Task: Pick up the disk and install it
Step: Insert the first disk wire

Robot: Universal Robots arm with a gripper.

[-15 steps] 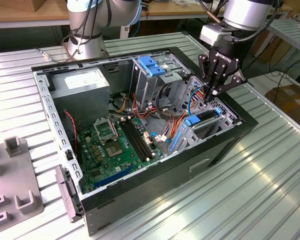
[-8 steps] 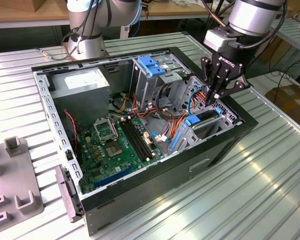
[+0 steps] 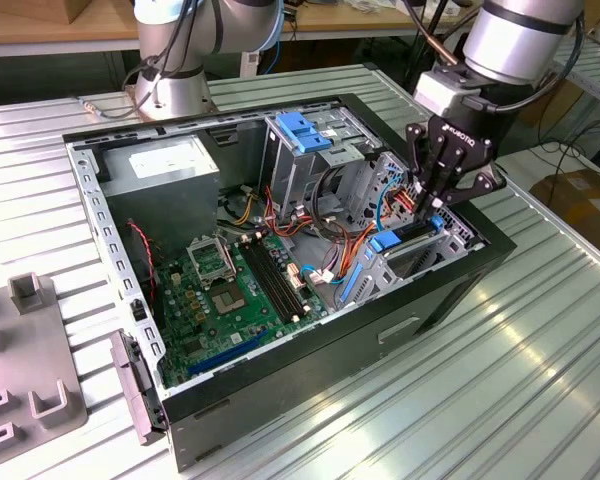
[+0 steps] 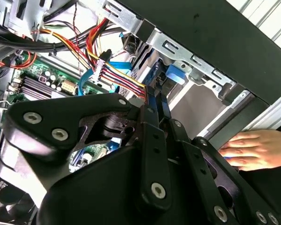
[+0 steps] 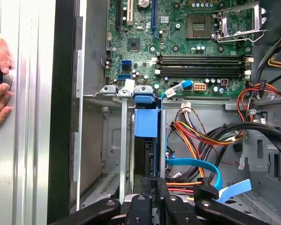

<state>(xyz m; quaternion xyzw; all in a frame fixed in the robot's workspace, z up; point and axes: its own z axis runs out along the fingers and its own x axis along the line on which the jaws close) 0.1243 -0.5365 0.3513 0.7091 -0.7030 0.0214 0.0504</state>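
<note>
We see one disk [image 3: 408, 240], blue-framed, standing on edge in the drive bay at the front corner of the open PC case [image 3: 310, 372]; in the first wrist view its blue bracket [image 5: 146, 123] sits betw. the bay's metal rails. One gripper [image 3: 432, 207] hangs directly over the disk, fingers [image 4: 155, 105] drawn close together onto the carrier's top edge, so the jaws look clenched on it, tho the contact itself is partly hidden by the linkage. Just beside the disk, inside the case, runs a bundle of red/yellow/orange wires [image 5: 196, 133] and one light-blue flat cable [image 5: 196, 164]. Further in, one green motherboard [image 3: 225, 295] lies on the case floor w/ four black memory slots [image 5: 201, 65] and one CPU socket [image 5: 199, 24]. One grey power supply [image 3: 170, 165] sits in the case's far corner; one blue latch [image 3: 305, 130] tops the drive cage next to it. A person's hand [image 4: 253, 150] rests outside the case wall nearest the disk. The case lies on a ribbed metal table [image 3: 500, 400]; grey fixture pieces [image 3: 30, 370] sit off its other end. One robot base [image 3: 175, 60] and benches stand behind the case.
</note>
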